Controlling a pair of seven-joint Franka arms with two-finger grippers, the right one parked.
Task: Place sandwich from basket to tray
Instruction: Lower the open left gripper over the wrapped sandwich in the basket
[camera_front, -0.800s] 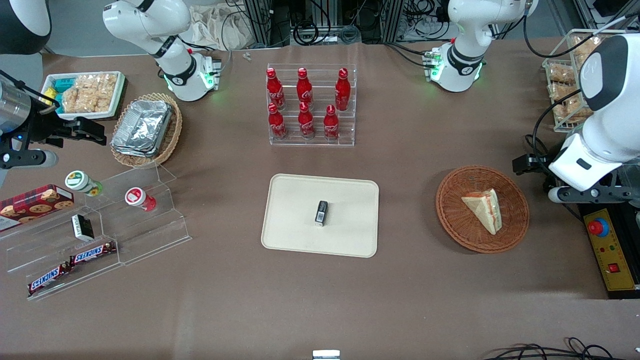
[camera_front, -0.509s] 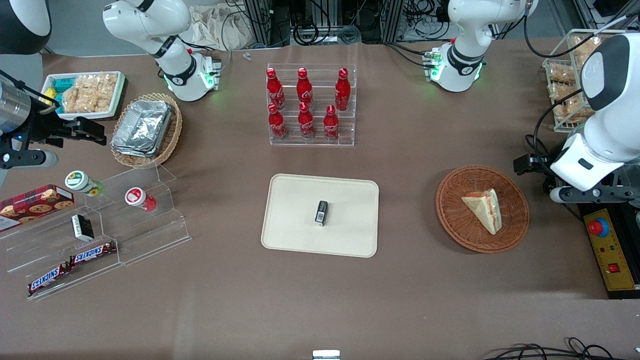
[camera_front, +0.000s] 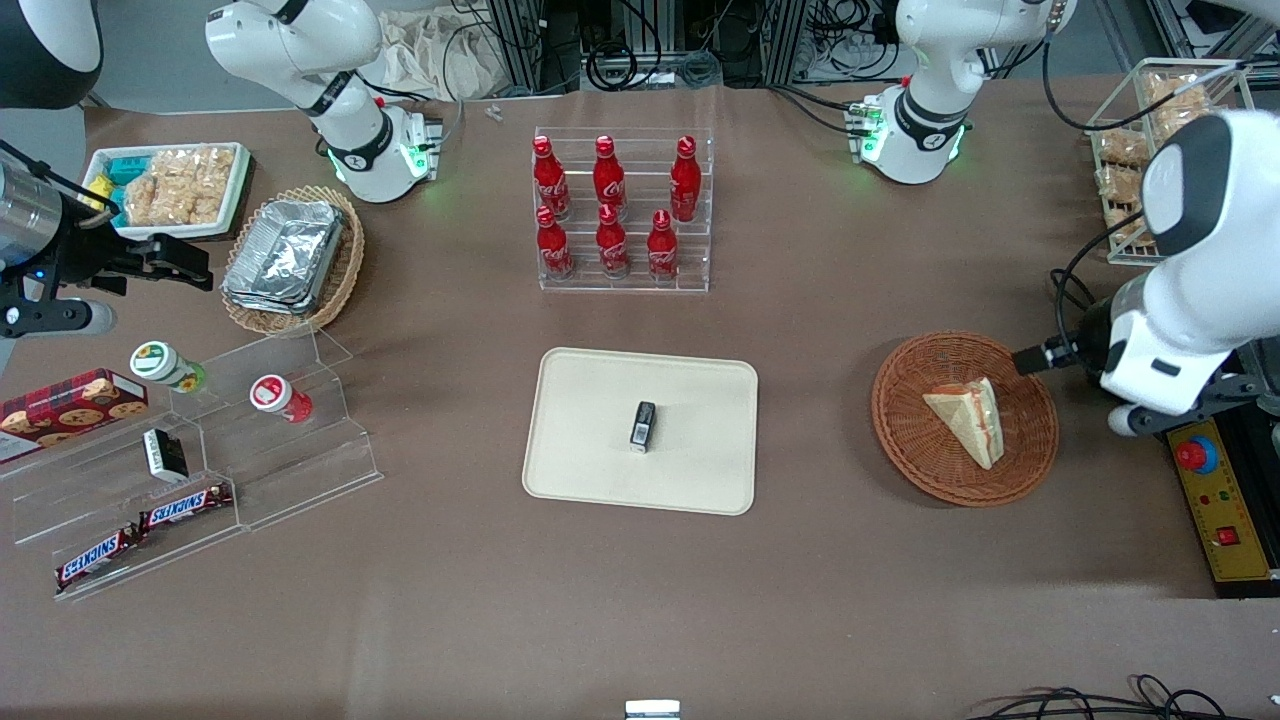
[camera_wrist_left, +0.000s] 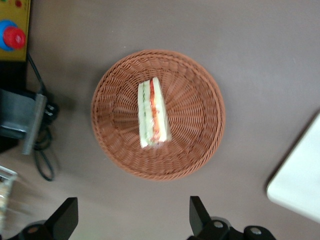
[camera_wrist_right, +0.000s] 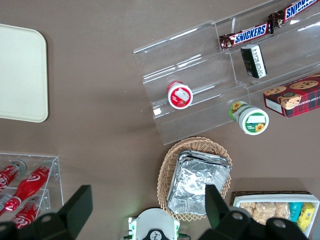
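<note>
Sandwich (camera_front: 968, 420) lies in the basket (camera_front: 1020, 470), filling edge up, long axis running from the basket's farther rim toward its nearer rim. Gripper (camera_wrist_left: 132, 220) hangs above the table just outside the basket rim at the working arm's end, fingers (camera_wrist_left: 65, 215) spread wide, nothing between them. Sandwich sits tray-ward of the gripper. Tray (camera_front: 580, 470) well apart, a small dark box (camera_front: 643, 426) on it.

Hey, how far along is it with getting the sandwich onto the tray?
Nothing is finished yet. The sandwich lies in the basket, ungrasped. In hand: the left arm's claw hangs open above the table beside the basket, holding nothing. Left to do: descend, grip the sandwich, lift it and set it on the tray, which already carries a small dark object.
</note>
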